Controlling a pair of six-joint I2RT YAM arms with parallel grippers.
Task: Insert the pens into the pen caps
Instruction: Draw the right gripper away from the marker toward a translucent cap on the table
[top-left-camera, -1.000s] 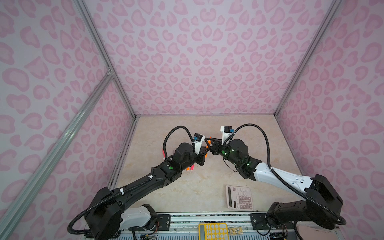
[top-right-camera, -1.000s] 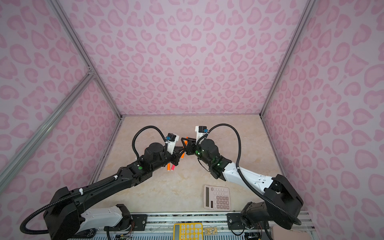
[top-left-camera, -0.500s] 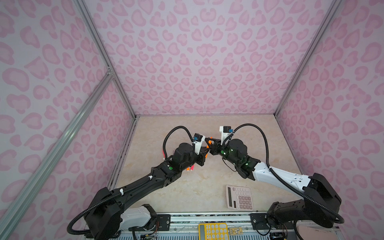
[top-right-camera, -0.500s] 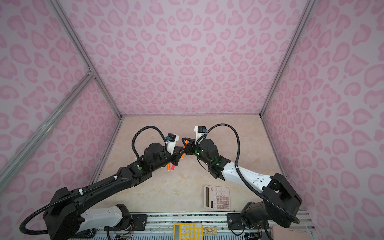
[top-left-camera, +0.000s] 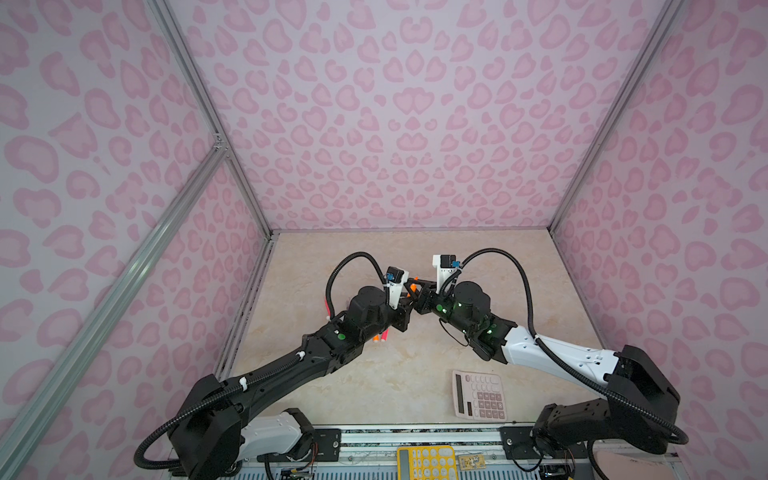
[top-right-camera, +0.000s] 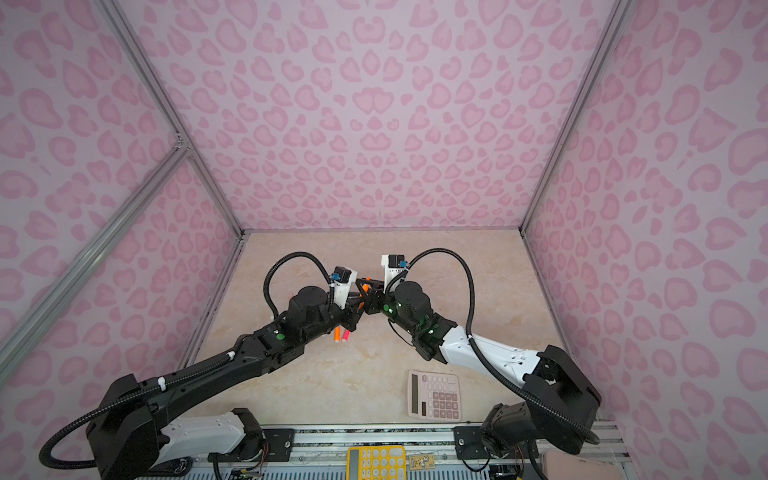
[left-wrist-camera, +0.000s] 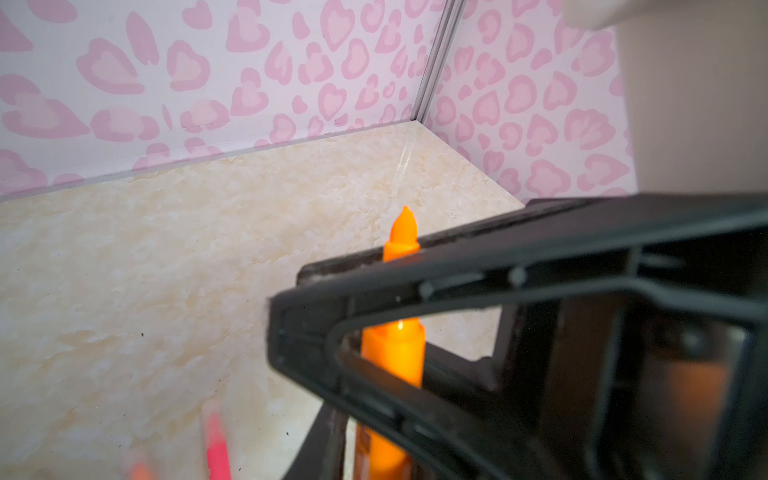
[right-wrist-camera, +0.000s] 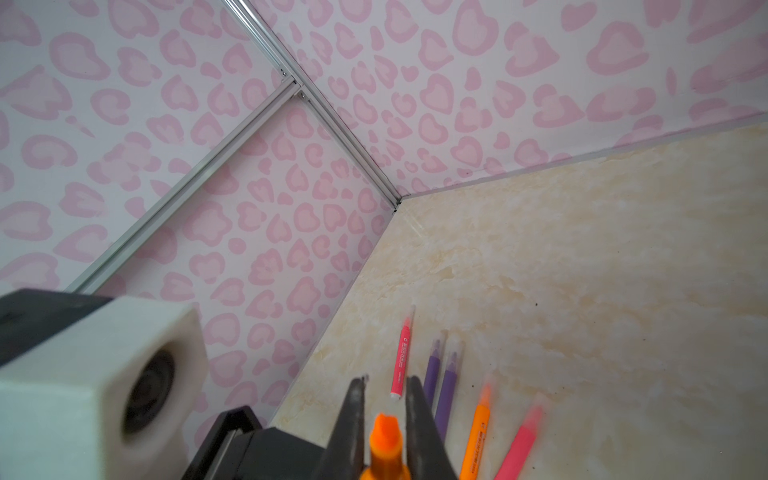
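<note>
Right claw (right-wrist-camera: 386, 382): you have it pinching the orange pen (right-wrist-camera: 386, 442) just below the tip, raised off the table (right-wrist-camera: 582, 291).
Left claw (top-left-camera: 406, 308): right beside the other, its fingers partly open around the same pen.
Other pens (right-wrist-camera: 446, 386): five lying together by the left arm (top-left-camera: 291, 374), seemingly capped.

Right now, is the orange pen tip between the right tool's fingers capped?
No: the orange pen shows a bare tip inside the right tool, no cap.
</note>
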